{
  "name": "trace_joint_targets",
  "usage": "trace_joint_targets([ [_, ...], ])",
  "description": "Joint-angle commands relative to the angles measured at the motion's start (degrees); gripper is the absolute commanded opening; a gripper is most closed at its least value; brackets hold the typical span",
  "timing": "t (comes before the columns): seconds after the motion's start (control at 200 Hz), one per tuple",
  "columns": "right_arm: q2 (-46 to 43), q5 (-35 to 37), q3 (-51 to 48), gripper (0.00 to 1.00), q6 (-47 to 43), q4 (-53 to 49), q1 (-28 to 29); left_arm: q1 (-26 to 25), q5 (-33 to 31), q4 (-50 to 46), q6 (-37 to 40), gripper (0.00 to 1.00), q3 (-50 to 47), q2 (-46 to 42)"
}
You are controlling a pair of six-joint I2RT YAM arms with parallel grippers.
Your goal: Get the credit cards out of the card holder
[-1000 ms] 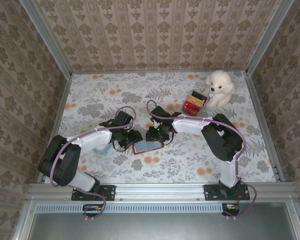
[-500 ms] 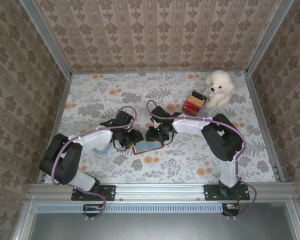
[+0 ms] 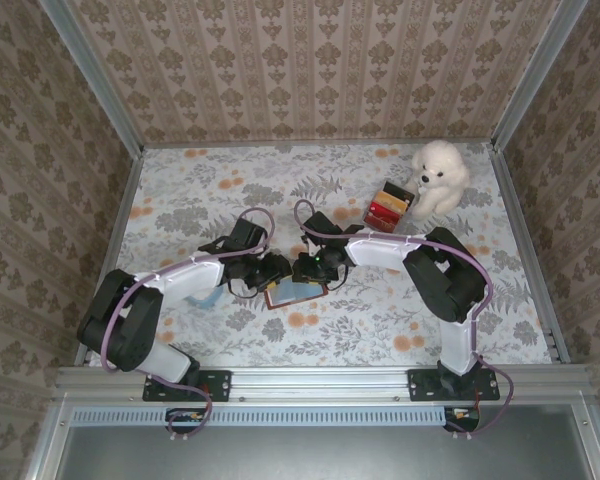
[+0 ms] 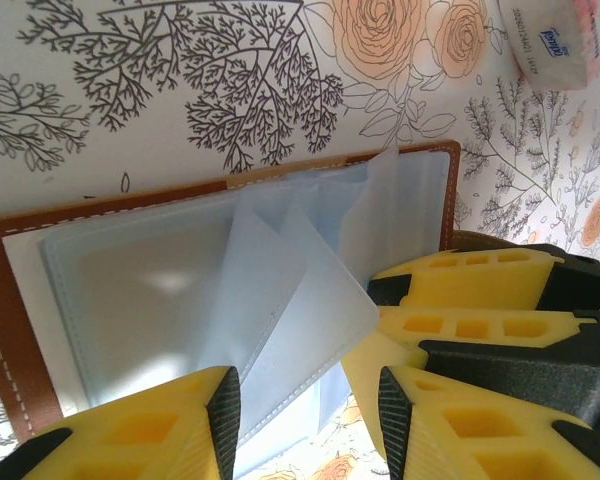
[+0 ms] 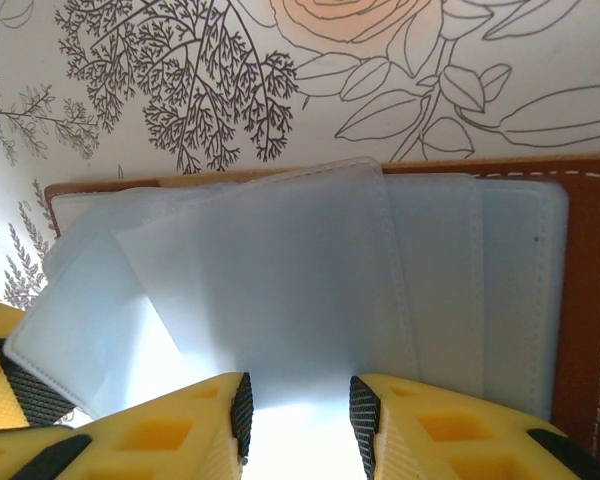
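Observation:
The brown card holder (image 3: 296,293) lies open on the floral table between both grippers. Its frosted pale-blue sleeves (image 4: 280,290) fan out from the leather cover (image 4: 10,300). My left gripper (image 3: 273,272) is at its left end, open, with one raised sleeve corner lying loose between the jaws (image 4: 308,420). My right gripper (image 3: 306,270) is at the holder's far edge, partly shut, low at the stacked sleeves (image 5: 280,270) with a clear gap (image 5: 300,420) between its jaws. Its yellow fingers (image 4: 460,285) appear close beside mine in the left wrist view. The credit cards are hidden; I cannot make any out inside the sleeves.
A white plush dog (image 3: 438,175) and a red-and-yellow box (image 3: 388,207) stand at the back right. A pale-blue flat thing (image 3: 208,298) lies under the left forearm. A white-and-pink packet (image 4: 555,40) sits beyond the holder. Patterned walls enclose the table.
My left gripper has edged right, further over the holder's left end. The right gripper and the holder have stayed where they were.

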Motion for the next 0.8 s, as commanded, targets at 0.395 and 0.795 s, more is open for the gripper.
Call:
trace_joint_targets([
  [0.395,-1.84,-3.80,-7.44,0.38,6.92,0.52,0.55,0.60,-2.12,-0.97,0.60,0.40,-1.93,1.32],
  [0.795,-5.52,-2.77,-8.83,0.38,8.97,1.02,1.06,0.87,-5.74,-4.76,5.95,0.34,-0.92,2.23],
])
